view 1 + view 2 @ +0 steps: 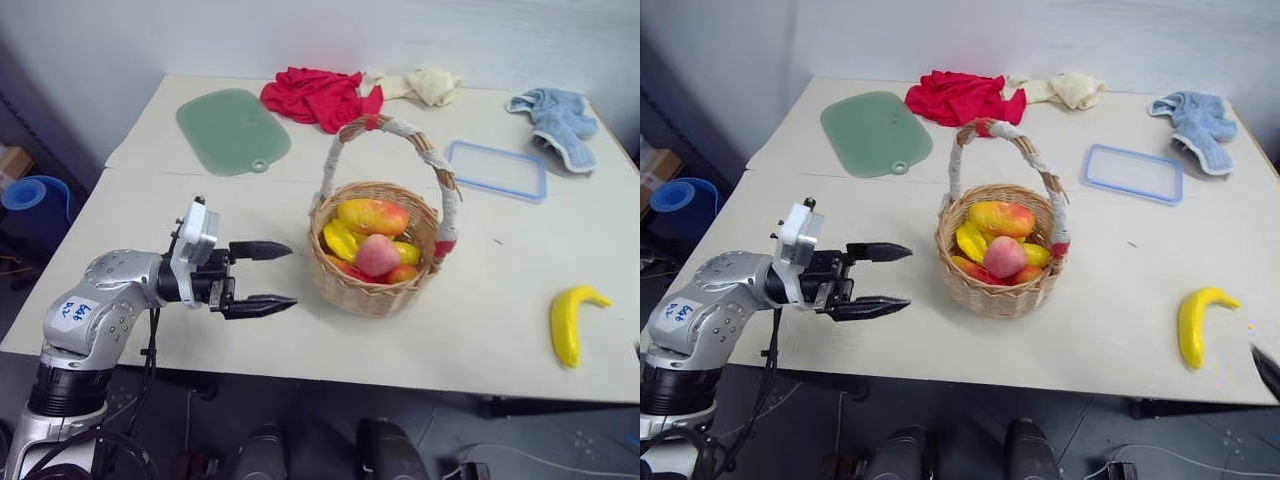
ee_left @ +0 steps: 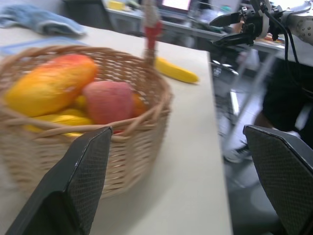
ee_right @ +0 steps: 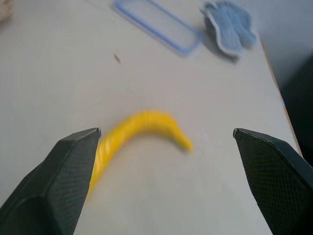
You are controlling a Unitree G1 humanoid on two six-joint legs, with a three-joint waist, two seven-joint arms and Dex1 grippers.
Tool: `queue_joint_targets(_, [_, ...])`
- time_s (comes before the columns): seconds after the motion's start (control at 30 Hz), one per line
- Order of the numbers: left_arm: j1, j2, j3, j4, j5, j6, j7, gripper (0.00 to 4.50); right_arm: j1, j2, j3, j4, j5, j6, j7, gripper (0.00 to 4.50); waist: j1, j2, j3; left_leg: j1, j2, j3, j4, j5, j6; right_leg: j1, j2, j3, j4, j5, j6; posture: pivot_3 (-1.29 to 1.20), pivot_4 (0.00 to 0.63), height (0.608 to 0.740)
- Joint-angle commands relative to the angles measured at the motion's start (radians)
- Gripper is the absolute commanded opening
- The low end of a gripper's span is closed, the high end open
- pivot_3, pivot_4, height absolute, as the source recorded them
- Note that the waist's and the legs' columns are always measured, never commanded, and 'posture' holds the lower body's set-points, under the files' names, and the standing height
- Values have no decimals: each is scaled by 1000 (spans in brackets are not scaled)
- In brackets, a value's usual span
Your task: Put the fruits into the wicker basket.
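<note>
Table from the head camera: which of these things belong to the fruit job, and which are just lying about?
Belongs to the job:
wicker basket, already holding the mango, peach and other fruit
banana, lying on the table to the basket's right
left gripper and right gripper, both open

Lying about:
green board
red cloth
cream cloth
blue cloth
clear lid

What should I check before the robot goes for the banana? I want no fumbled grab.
1. Banana lies alone on the table, outside the wicker basket: ok.
2. Right gripper open, jaws wide apart, banana ahead between them: ok.
3. Right gripper touching the banana: not ok, apart from it.
4. Left gripper open, beside the basket, clear of it: ok.
5. Room in the basket beside the mango and peach: cannot tell.
</note>
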Motion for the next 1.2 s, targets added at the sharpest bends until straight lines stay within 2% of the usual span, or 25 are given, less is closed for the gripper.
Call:
queue_joint_targets(0.03, [-37, -13, -9, -2, -2, -24, -21, 4500, 43, 37, -3, -8, 55, -50, -74, 4494, -23, 0, 0, 4, 0, 0, 0, -3, 1, 4, 1, 1, -1, 1, -2, 0, 150, 740])
queue_joint_targets(0.1, [-53, -22, -19, -2, 6, -32, -21, 4500, 98, 75, 54, -20, 60, -62, -67, 4494, -32, 1, -1, 8, -1, -3, -4, -6, 4, 10, 2, 1, -4, 0, -4, 0, 150, 740])
queue_joint_targets(0.17, [-60, -15, -26, -19, -4, -7, -21, 4500, 144, 56, 113, -78, 102, -31, -42, 4494, -36, 2, -1, 11, -1, -7, -12, -4, 1, 10, 4, 2, -4, -1, -6, 0, 150, 740])
queue_joint_targets(0.23, [-68, -23, -16, -24, -21, 12, -5, 4500, 173, -14, 150, -169, 241, 172, -87, 4494, -40, 5, -2, 14, -1, -7, -16, -3, -3, 9, 6, 5, -3, -3, -8, 0, 150, 740])
queue_joint_targets(0.3, [-61, -18, -22, -16, -8, 5, -15, 4500, 155, -156, 192, -212, 272, 333, -147, 4494, -42, 5, -2, 17, -2, -8, -17, -3, -3, 8, 10, 13, -3, -3, -8, 0, 150, 740])
queue_joint_targets(0.4, [-43, -8, -42, -15, 30, -29, -35, 4500, 39, -370, 210, -194, 366, 616, -287, 4494, -43, 0, 0, 22, -4, -10, -17, -4, -2, 10, 15, 22, -3, -2, -7, 0, 150, 740])
queue_joint_targets(0.47, [-38, -12, -36, -24, 27, -30, -26, 4500, -49, -477, 225, -167, 439, 820, -358, 4494, -33, -1, 0, 23, -4, -11, -17, -4, -1, 8, 16, 23, -3, -2, -7, 0, 150, 740])
queue_joint_targets(0.57, [-21, -18, -28, -44, 32, -39, -7, 4500, -184, -594, 309, -105, 440, 1069, -466, 4494, -15, -2, 0, 17, -7, -15, -17, -4, -1, -1, 17, 29, -1, -2, -7, 0, 150, 740])
queue_joint_targets(0.63, [-3, -19, -24, -61, 32, -44, 4, 4500, -289, -605, 379, -60, 410, 1107, -524, 4494, -5, -2, 0, 13, -9, -21, -16, -4, -1, -3, 18, 32, -4, -2, -7, 0, 150, 740])
queue_joint_targets(0.73, [23, -21, -15, -90, 29, -45, 26, 4500, -434, -602, 485, 13, 360, 1159, -598, 4494, 7, -1, 0, 1, -12, -21, -13, -4, 0, -15, 18, 36, -3, -1, -6, 0, 150, 740])
queue_joint_targets(0.93, [47, -11, 7, -117, 26, -45, 53, 4500, -596, -598, 624, 160, 284, 1169, -633, 4494, 9, -1, 0, -13, -15, -25, 0, -4, 4, -22, 17, 37, -1, 2, 0, 0, 150, 740])
queue_joint_targets(1.03, [46, -5, 15, -118, 28, -50, 58, 4500, -606, -641, 701, 210, 259, 1151, -586, 3921, 7, -1, 0, -12, -16, -25, 3, -4, 7, -20, 17, 39, -2, 4, 4, 0, 150, 740])
queue_joint_targets(1.2, [45, 2, 25, -120, 26, -55, 65, 4500, -613, -675, 728, 268, 231, 1067, -500, 2376, 6, -1, 0, -12, -16, -25, 3, -3, 8, -19, 17, 39, -3, 6, 4, 0, 150, 740])
